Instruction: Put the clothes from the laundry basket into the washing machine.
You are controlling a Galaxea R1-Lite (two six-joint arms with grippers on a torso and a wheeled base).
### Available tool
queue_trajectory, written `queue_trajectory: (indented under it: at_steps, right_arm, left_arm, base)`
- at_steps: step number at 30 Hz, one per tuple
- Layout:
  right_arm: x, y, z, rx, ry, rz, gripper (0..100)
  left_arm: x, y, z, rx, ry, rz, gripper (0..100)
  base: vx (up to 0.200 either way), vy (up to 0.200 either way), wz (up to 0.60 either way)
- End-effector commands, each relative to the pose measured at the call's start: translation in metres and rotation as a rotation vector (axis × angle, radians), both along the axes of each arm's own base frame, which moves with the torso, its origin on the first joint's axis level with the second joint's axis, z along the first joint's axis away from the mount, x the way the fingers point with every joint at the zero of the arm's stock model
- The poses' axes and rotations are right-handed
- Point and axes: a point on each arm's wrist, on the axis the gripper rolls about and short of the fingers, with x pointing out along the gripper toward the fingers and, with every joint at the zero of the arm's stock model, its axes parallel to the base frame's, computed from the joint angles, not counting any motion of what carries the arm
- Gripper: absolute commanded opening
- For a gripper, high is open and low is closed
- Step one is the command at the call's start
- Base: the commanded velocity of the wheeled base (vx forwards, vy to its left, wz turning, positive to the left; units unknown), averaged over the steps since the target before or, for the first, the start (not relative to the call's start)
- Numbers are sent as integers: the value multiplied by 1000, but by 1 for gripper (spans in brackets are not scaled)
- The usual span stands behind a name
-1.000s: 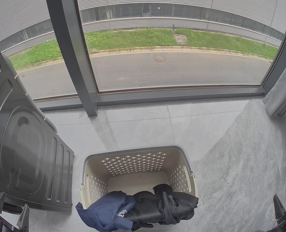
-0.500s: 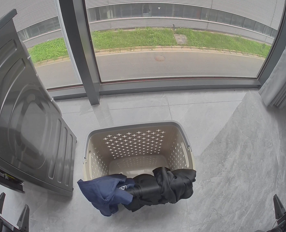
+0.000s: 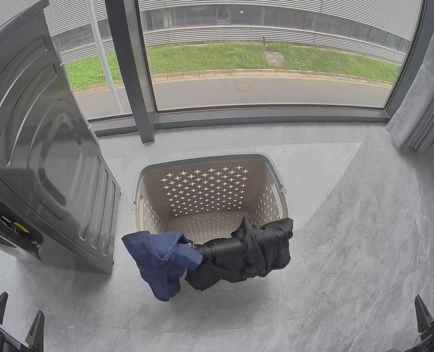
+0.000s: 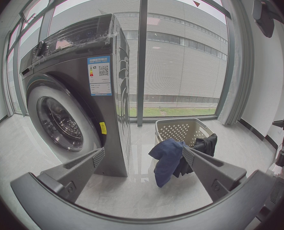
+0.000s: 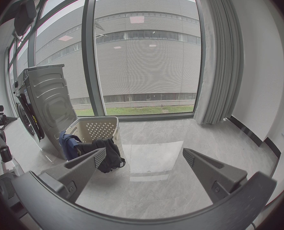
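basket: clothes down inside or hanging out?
Hanging out. The blue garment and black garment drape over the near rim of the laundry basket; its floor is bare.

The grey stone-tiled floor (image 3: 373,231) carries a beige laundry basket (image 3: 204,191) near the window, with the washing machine (image 3: 45,143) standing just beside it on the left.

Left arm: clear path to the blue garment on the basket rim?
Likely yes: left end effector is open, only bare floor between it and the blue garment draped over the laundry basket.
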Motion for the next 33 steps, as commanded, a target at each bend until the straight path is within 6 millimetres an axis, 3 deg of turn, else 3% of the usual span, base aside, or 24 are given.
queue_trajectory:
  at_steps: [1, 8, 23, 33]
  right_arm:
    - [0, 0, -5, 1, 2, 1, 100]
    - [0, 0, -5, 0, 1, 1, 100]
    - [0, 0, -5, 0, 1, 1, 100]
    - [0, 0, -5, 0, 1, 1, 100]
  left_arm:
    - [0, 0, -5, -1, -1, 1, 100]
    - [0, 0, -5, -1, -1, 1, 100]
    - [0, 0, -5, 1, -1, 0, 100]
    - [0, 0, -5, 1, -1, -2, 100]
  base:
    - [-200, 0, 0]
    - [-200, 0, 0]
    - [0, 0, 0]
    - [0, 200, 0]
